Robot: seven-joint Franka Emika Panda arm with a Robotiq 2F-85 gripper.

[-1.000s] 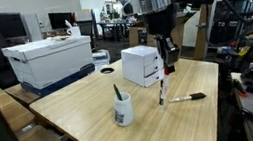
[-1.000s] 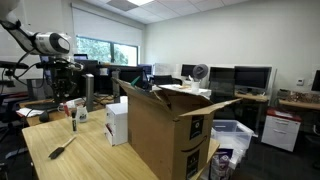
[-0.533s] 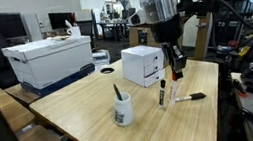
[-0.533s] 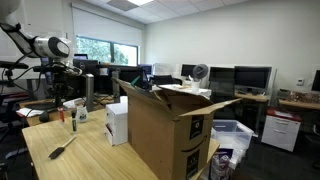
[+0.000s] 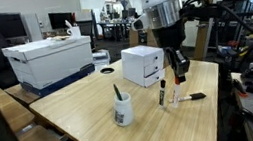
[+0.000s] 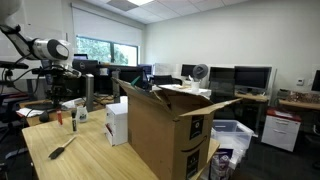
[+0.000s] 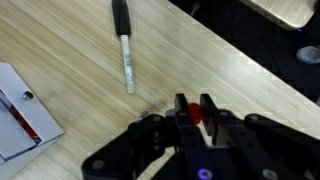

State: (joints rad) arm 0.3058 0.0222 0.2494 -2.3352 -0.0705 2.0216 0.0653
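Moved since a second ago: the gripper [image 5: 177, 73] has shifted away from the small white box [image 5: 142, 65] and sunk lower over the table [image 5: 85, 127]. Its jaws are clenched on the red-capped marker [image 7: 195, 115], which hangs above the tabletop, near a black-capped marker [image 7: 123, 45] lying flat. Step in hand, as judged: carrying the held marker down toward the wood beside the loose pens. The next move calls for a slow descent clear of the black-capped marker and the dark pen [image 5: 192, 97]. Count: one held marker; one lying loose; one standing upright on the table; one cup [image 5: 123, 112] with one upright pen [image 5: 118, 92]; two white boxes, the small one and a large lidded box [image 5: 49, 57]; one cardboard box [image 6: 165, 130].
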